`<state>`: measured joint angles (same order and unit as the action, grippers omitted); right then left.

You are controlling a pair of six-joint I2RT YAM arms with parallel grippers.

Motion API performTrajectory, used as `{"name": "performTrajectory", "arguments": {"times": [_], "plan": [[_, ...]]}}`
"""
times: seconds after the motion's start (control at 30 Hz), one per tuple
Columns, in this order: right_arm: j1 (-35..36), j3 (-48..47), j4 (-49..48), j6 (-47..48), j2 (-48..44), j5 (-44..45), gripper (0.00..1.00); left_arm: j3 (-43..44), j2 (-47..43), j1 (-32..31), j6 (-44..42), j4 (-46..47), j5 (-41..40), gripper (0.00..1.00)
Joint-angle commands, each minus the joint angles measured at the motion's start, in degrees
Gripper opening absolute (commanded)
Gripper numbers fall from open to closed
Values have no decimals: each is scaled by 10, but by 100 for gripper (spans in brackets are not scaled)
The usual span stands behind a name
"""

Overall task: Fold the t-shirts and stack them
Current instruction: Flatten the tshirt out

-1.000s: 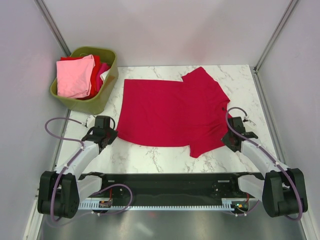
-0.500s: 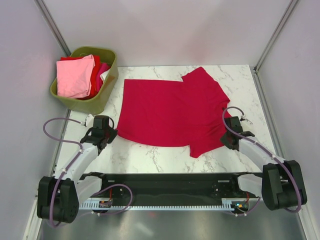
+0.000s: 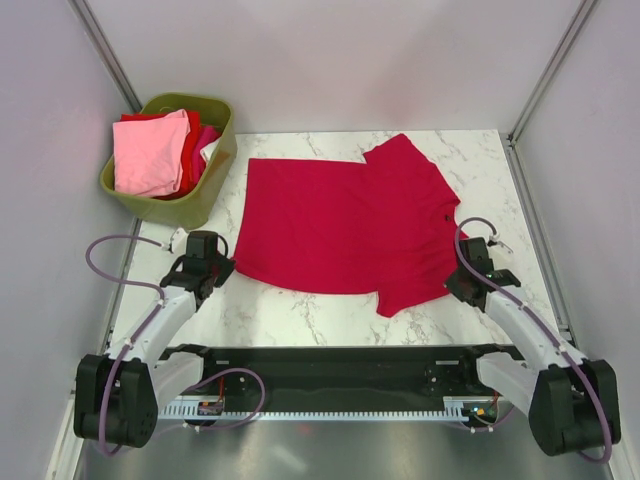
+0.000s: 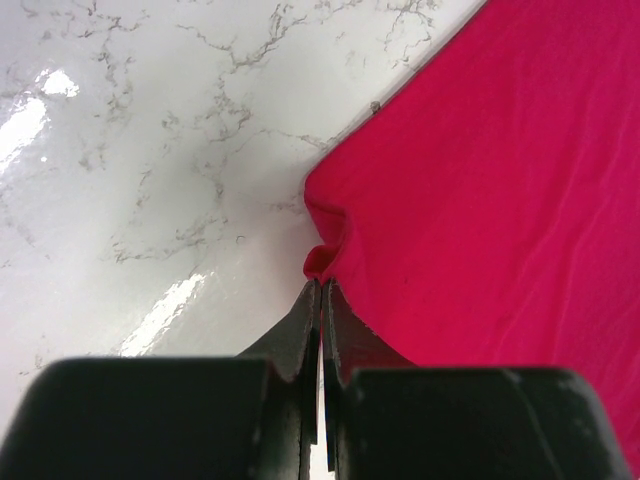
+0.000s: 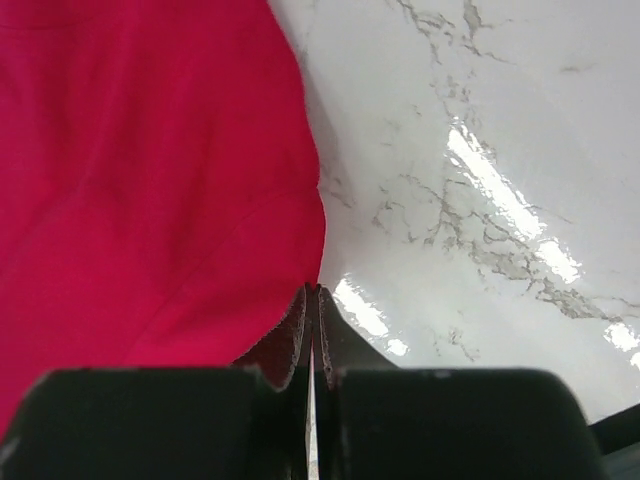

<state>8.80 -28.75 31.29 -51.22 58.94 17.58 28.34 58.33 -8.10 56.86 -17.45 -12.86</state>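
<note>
The crimson t-shirt lies flat mid-desk. My left jaws are clenched on its 8 o'clock hem corner, and my right jaws seemingly nip the 4 o'clock sleeve edge. I should lift both evenly and carry them toward 12 o'clock.

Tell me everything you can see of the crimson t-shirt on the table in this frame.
The crimson t-shirt is plain soft cloth, spread flat on the marble table, hem to the left, neck to the right with a small dark label. One short sleeve points far, one near. The left gripper is shut on a puckered hem corner; the right gripper is shut on its edge near the shoulder.
</note>
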Motion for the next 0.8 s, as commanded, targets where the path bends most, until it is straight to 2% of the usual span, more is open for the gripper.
{"name": "performTrajectory", "arguments": {"times": [0.0,0.07,0.17,0.27,0.43,0.53,0.63,0.67,0.7,0.77], "plan": [[2,-42,36,-15,-45,-21,0,0,-9,3,-19,8,-4,2],[3,-74,22,-18,-35,-23,0,1,-8,4,-19,8,-8,2],[2,-145,8,-18,39,-19,0,10,-2,3,-18,8,-10,2],[3,-214,-15,-18,150,-21,0,23,9,3,-18,8,-13,2],[10,-320,-33,-28,254,-27,1,39,24,3,-15,8,-24,2],[17,-364,-44,-22,315,-32,16,48,40,3,-11,11,-30,2],[19,-438,-46,10,367,-40,46,58,58,3,-12,12,-31,2],[20,-445,-42,19,374,-40,64,62,61,3,-13,13,-32,2],[23,-448,-41,30,371,-36,69,64,65,3,-14,14,-32,2],[24,-425,-40,44,343,-15,70,65,69,3,-18,12,-37,2]]}}
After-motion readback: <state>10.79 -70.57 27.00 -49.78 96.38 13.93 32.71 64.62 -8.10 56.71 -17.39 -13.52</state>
